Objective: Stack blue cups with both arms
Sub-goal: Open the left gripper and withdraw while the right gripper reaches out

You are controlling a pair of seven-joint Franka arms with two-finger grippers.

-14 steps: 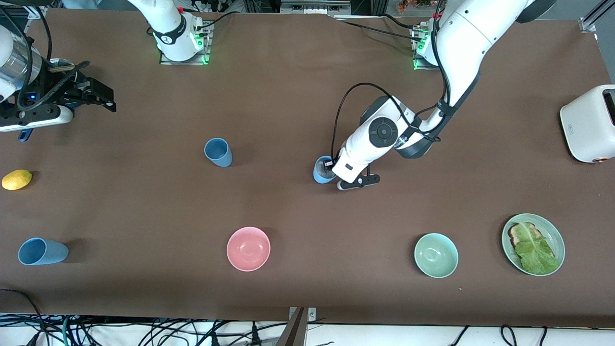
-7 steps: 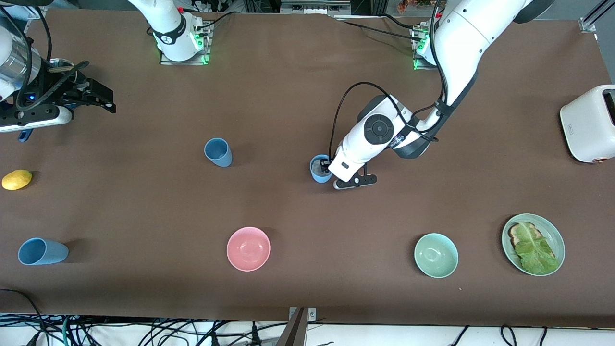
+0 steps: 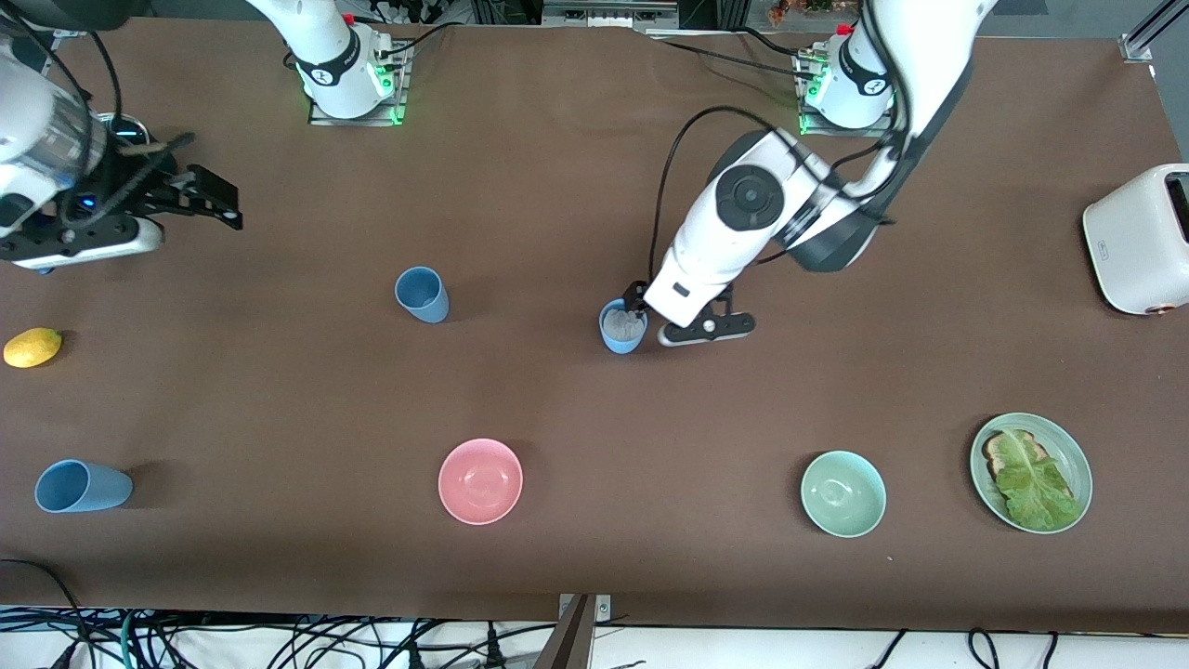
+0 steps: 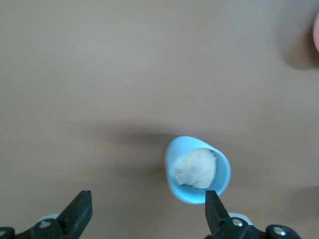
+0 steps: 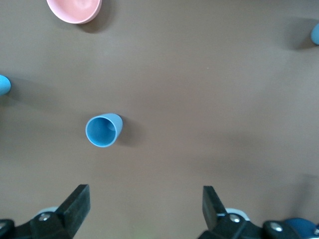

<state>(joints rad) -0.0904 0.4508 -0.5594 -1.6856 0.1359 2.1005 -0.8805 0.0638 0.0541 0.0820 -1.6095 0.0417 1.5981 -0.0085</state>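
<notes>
Low in the frame near its edge at the right arm's end, a blue cup (image 3: 82, 486) lies tipped on its side. Mid-frame, your left gripper (image 3: 641, 307) hangs spread wide and empty, both fingers well above the upright centre cup (image 3: 623, 327), the nearer arm. Higher up, another cup (image 3: 423, 295) stands; the right gripper (image 3: 209, 195) waits, parted, at upper left.

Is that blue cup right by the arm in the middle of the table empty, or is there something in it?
Not empty. The blue cup stands upright with a pale, crumpled lump inside, clearest in the left wrist view. What the lump is, I cannot tell.
</notes>
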